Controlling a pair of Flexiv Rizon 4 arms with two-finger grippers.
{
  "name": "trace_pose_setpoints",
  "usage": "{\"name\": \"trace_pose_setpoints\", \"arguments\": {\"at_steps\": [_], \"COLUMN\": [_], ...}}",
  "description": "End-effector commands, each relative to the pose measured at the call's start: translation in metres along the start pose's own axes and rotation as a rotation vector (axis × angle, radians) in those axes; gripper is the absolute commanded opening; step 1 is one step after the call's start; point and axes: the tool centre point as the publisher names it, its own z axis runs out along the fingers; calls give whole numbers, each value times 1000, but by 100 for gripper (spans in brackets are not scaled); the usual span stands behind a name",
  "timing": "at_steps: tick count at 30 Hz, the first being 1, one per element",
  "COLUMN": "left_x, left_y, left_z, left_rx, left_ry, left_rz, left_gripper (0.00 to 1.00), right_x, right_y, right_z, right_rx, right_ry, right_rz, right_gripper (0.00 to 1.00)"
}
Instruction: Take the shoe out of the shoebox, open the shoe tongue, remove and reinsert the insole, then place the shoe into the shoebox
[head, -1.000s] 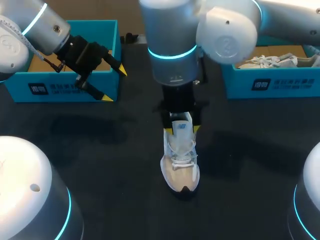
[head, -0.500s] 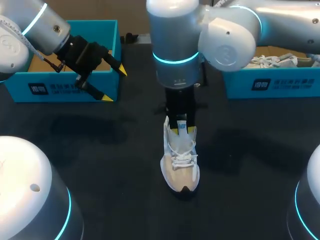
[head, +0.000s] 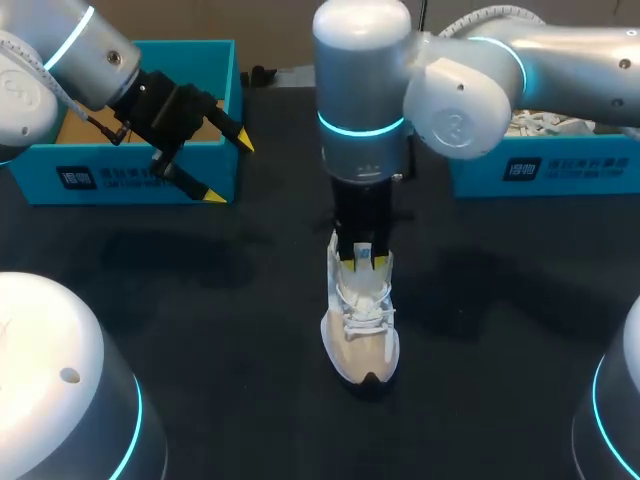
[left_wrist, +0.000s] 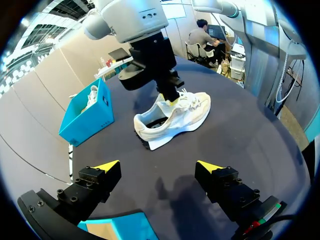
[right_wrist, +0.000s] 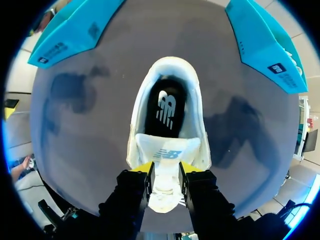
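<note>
While the shoe (head: 362, 330) stands upright mid-table, its long axis runs near to far, toe nearest and heel farthest. The right gripper (head: 362, 258) hangs straight down over its middle with its fingers pinching the raised tongue (right_wrist: 167, 150) from both sides. Just beyond the gripper, on the far side, the mouth gapes and the dark insole (right_wrist: 166, 107) lies flat inside. So the tongue probably wants drawing toward the toe, away from that opening. The left gripper (head: 228, 168) hovers well apart at the far left, fingers spread and holding nothing, beside the left shoebox (head: 140, 178). The right arm is plainly the nearer one. Dark, bare table (head: 250, 320) surrounds the shoe on all sides, and the right shoebox (head: 540, 170) sits far right.
</note>
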Motion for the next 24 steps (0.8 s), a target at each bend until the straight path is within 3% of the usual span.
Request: {"name": "trace_pose_setpoints", "arguments": {"at_steps": [1,9,16,19,21,24], "left_x": [1,1,1,1,1,1], "left_y": [0,0,0,0,0,0], "left_z": [0,0,0,0,0,0], "left_rx": [-2,-2,-2,-2,-2,-2], "left_ry": [0,0,0,0,0,0], "left_rz": [0,0,0,0,0,0], "left_gripper": [100,100,100,100,100,100], "right_x": [2,4,-5,-8,-10,-11], "right_y": [-3,11,9,12,17,26], "right_z": [-8,12,-12,-23,-30,-43], "right_rx": [-14,-1,-48,-118,-164,-203], "right_ry": [-19,13,-43,-69,-91,-176], "right_rz": [8,-19,-53,-159,-274,-469], "right_gripper": [33,34,37,42,39,42]}}
